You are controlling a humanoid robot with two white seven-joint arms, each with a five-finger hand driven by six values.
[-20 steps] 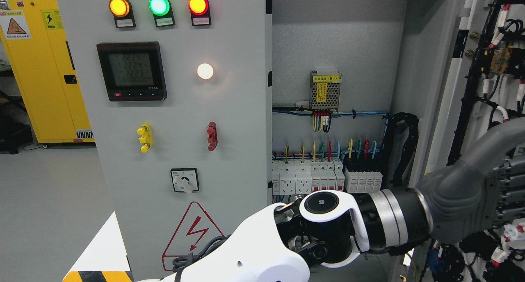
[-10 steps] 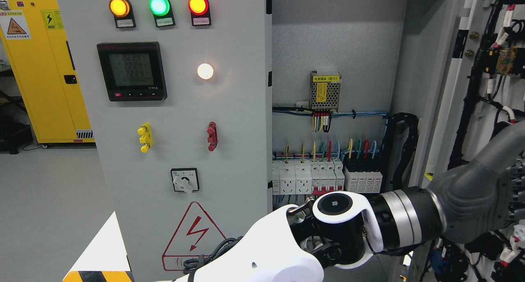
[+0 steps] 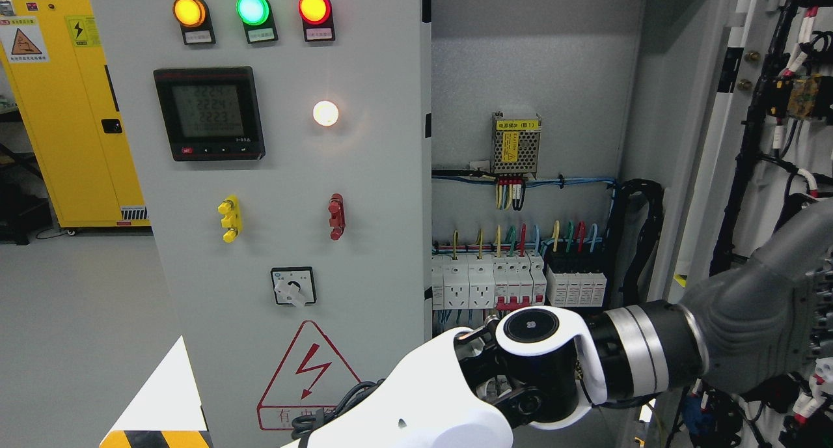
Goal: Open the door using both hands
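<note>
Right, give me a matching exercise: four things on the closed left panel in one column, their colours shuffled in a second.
Things:
1. leftmost top lamp
2. middle top lamp
3. handle under the meter
4. handle right of it

Colours:
A. dark red
B. green
C. orange
D. yellow

Pairs: 1-C, 2-B, 3-D, 4-A

The robot's left arm [image 3: 520,370] reaches across to the open door [image 3: 768,174] on the right. Inside the gray cabinet [image 3: 273,174] are colored wires [image 3: 520,236] and white switches [image 3: 485,282]. Three round lights [image 3: 252,8] glow on top.
</note>
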